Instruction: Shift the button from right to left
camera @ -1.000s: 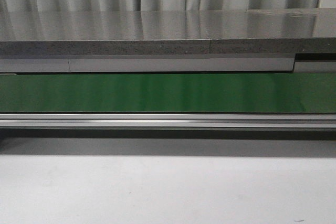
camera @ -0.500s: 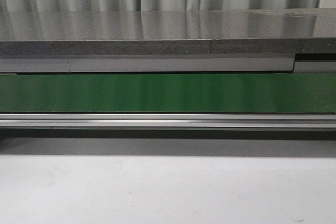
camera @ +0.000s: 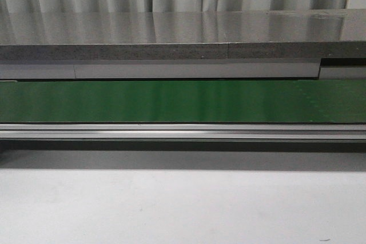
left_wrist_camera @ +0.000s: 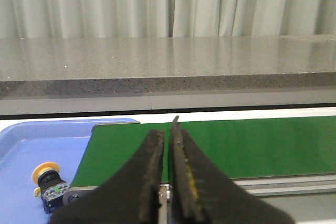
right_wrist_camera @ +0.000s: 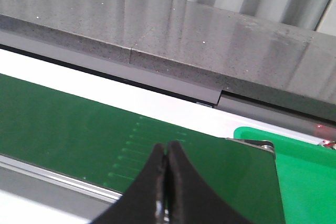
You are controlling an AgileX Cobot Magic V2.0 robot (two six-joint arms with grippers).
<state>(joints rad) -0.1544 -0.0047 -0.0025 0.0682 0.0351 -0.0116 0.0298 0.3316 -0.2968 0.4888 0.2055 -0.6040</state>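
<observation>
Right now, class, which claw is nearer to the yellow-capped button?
Left. The button lies in the blue tray beside the left claw; the right claw view shows no yellow-capped button.

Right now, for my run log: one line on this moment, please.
yellow-capped button: in blue tray, beside green belt | left hand: shut, holding nothing | right hand: shut, holding nothing

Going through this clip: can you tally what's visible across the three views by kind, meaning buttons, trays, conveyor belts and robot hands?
Buttons: 2, the yellow-capped one lying in the blue tray and a red one in the green tray
Trays: 2, blue tray and green tray
Conveyor belts: 1, green conveyor belt
Hands: 2, left hand and right hand, both shut and empty
Total: 7
</observation>
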